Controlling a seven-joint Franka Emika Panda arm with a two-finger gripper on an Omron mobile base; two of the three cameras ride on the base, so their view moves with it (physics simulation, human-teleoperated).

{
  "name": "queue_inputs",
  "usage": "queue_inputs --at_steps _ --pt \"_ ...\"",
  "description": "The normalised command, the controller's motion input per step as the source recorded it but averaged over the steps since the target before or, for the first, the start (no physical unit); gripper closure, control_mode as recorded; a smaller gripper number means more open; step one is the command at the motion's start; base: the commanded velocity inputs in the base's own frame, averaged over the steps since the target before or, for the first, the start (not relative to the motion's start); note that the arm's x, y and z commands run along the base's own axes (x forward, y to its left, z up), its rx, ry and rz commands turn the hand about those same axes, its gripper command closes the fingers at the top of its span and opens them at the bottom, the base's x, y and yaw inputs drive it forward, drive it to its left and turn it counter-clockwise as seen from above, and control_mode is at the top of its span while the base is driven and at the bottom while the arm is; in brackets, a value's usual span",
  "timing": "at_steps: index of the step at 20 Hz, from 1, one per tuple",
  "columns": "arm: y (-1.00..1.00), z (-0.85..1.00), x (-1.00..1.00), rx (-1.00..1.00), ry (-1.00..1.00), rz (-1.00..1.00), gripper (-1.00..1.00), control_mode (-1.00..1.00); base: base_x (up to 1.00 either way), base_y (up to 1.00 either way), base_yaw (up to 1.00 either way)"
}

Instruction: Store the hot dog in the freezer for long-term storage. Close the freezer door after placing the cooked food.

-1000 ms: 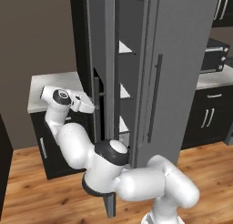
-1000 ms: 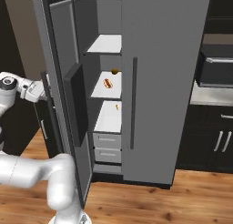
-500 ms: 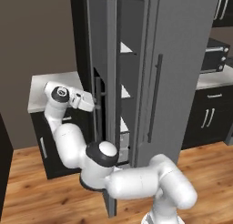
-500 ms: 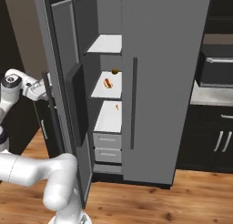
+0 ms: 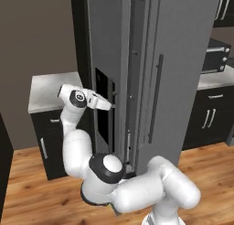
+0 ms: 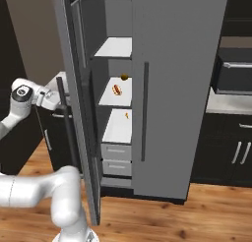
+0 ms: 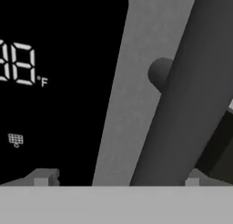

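The hot dog [image 6: 117, 90] lies on the middle white shelf of the freezer [image 6: 114, 48], just below a small dark round item [image 6: 124, 77]. The freezer door [image 6: 75, 103] stands partly open, seen almost edge-on in the right base view [image 5: 106, 50]. My gripper [image 5: 111, 105] is open at the door's outer face. In the hand view its fingertips [image 7: 43, 176] are spread wide. The black dispenser panel [image 7: 54, 82] sits on the left there. The dark bar handle [image 7: 182, 104] runs between the fingers on the right. Nothing is held.
The plain grey fridge door [image 6: 177, 88] is closed on the right. A black toaster oven [image 6: 235, 76] sits on the counter beyond it. A pale counter [image 5: 45, 88] over dark cabinets stands left of the fridge. A small orange item [image 6: 126, 115] rests on the lower freezer shelf.
The freezer door has swung partway toward shut, and my gripper has moved along with it, staying at the handle side of the door's outer face.
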Motion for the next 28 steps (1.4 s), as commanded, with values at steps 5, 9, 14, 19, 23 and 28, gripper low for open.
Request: queue_inputs --at_steps 5,9,14,19,23,28 --pt "-1.00 0.00 -0.03 0.00 -0.02 0.51 -1.00 -1.00 0.00 0.00 0.00" --pt "-0.96 0.00 0.00 0.00 0.00 0.55 -1.00 -1.00 0.00 0.00 0.00" --pt "-0.76 0.05 0.02 0.12 0.03 0.46 -1.00 -1.00 0.00 0.00 0.00" --pt "-0.43 0.31 0.24 0.20 0.16 0.17 -1.00 -1.00 0.00 0.00 0.00" --pt "-0.31 0.57 0.22 0.26 0.14 0.11 -1.00 -1.00 0.00 0.00 0.00" --pt "-0.33 0.41 0.40 0.16 0.21 0.08 -1.00 -1.00 0.00 0.00 0.00"
